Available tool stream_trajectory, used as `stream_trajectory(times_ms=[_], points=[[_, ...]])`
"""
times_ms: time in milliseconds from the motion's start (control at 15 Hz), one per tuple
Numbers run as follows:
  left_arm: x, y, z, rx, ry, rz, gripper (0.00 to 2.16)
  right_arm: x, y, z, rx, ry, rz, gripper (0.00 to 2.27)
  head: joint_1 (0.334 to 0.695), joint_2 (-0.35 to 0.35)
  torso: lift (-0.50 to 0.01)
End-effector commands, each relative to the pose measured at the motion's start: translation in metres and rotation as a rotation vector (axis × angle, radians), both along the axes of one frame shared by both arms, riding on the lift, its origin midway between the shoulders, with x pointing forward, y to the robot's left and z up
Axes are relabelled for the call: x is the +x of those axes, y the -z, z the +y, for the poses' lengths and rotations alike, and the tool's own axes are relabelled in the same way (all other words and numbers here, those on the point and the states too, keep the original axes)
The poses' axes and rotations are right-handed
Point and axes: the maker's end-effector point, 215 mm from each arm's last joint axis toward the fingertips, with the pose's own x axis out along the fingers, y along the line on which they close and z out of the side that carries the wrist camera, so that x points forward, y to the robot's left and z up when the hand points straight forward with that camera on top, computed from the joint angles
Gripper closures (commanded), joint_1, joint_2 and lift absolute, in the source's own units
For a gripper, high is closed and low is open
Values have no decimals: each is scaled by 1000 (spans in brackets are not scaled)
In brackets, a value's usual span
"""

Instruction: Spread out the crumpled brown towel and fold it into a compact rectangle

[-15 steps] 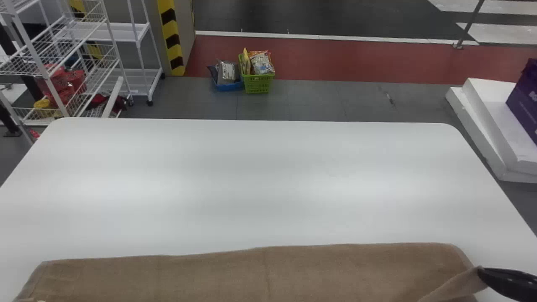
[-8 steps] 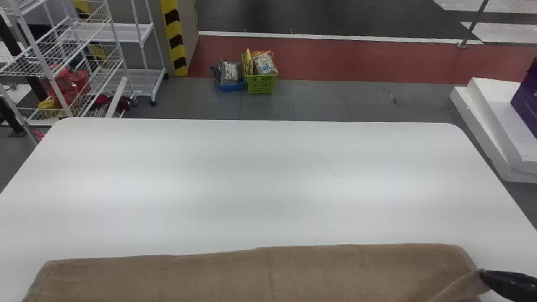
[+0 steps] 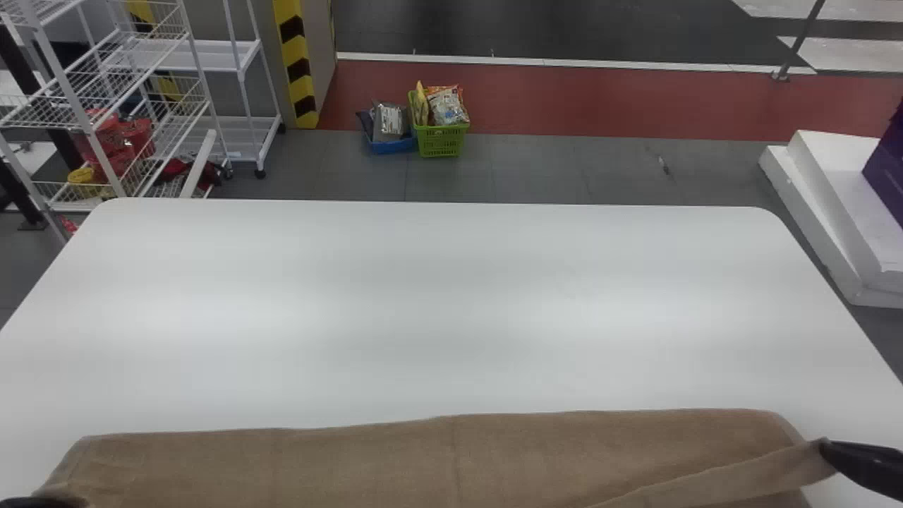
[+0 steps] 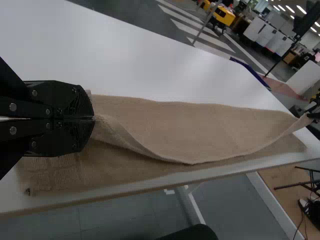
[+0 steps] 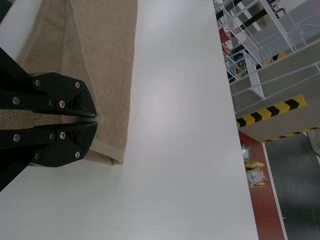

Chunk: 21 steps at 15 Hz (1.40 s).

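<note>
Jaws of the left gripper [image 3: 53, 502] pressed together on a bit of cloth, near the table's near left corner. Jaws of the right gripper [image 3: 832, 450] closed to a thin gap, pinching the cloth by its right end, toward the near right corner. Two grippers, both on the same piece.

One brown towel [image 3: 395, 458], laid lengthwise just inside the near edge of the table [image 3: 437, 303]. Upper layer lifted at both ends; between the grippers its border sags in a long curve over the flat layer beneath. At the right end a narrow raised strip slants up to the jaws, covering part of the cloth below.

One white table, corners rounded at the far side. Past its far edge, on the floor: two baskets side by side, one green [image 3: 441, 142], one blue [image 3: 392, 147], both loaded with packets. Beyond the far left corner, one white wire rack [image 3: 83, 123], a second white shelf unit [image 3: 219, 56] behind it, and one pillar with yellow and black stripes [image 3: 296, 67]. Off the right edge, stacked white slabs [image 3: 839, 204] with one purple box [image 3: 890, 166] on top.
</note>
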Motion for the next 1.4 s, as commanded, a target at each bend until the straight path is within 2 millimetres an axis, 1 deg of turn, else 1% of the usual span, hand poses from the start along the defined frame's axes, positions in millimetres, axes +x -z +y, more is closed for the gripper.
stream_trajectory(times_ms=[0,67,133,267,467,600,733,933,1333], points=[[9,-16,-3,-26,-8,-61,1723,1,-7,-2,26,23,-5,1021,695,-58,-127],[13,-18,-2,-44,-22,-79,1723,1,-9,-3,31,28,-10,1021,695,-62,-127],[16,-15,-1,-59,-30,-82,1723,2,-12,-2,24,23,-19,1021,695,-65,-127],[16,-5,0,-63,-26,-86,1723,1,-8,2,29,18,-20,1021,695,-65,-127],[13,8,-2,-45,-14,-74,1723,-1,-5,5,22,4,-16,1021,695,-56,-127],[10,12,-3,-40,-5,-75,1723,-2,-3,6,21,1,-16,1021,695,-50,-127],[4,18,-10,2,30,-91,1723,-3,-3,7,23,1,-14,1021,695,-52,-127],[-2,23,-13,37,59,-98,1723,-3,-2,8,23,-1,-15,1021,695,-65,-127],[-7,45,-21,118,90,-94,1723,-3,-1,10,26,-4,-15,1021,695,-81,-127]])
